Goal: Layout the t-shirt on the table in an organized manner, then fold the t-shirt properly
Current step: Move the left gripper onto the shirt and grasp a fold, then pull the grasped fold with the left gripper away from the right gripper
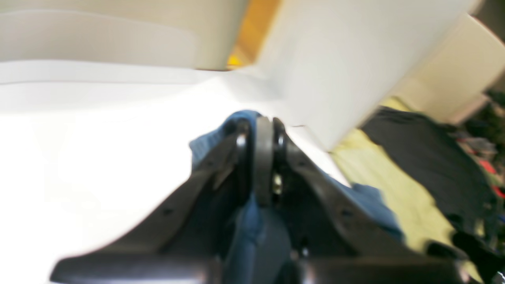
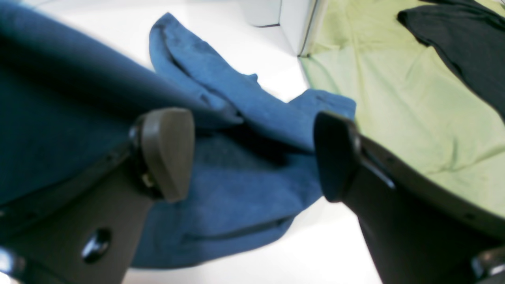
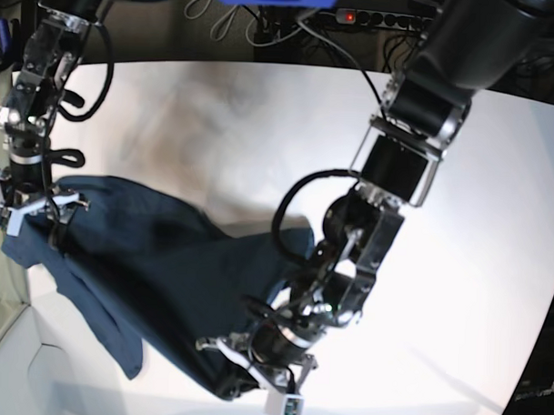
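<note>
Our left gripper (image 1: pixel 263 126) was clenched on the t-shirt (image 3: pixel 156 276) near the table's (image 3: pixel 476 233) front edge; our right gripper (image 2: pixel 252 154) stood released above the cloth, so pulling risked bunching.

Base view looks down from high, covering both arms, the bench (image 3: pixel 494 233) and the t-shirt (image 3: pixel 157 267). Each wrist view sits right behind its end effector, very close to the same cloth, facing outward toward the bench edge.
</note>
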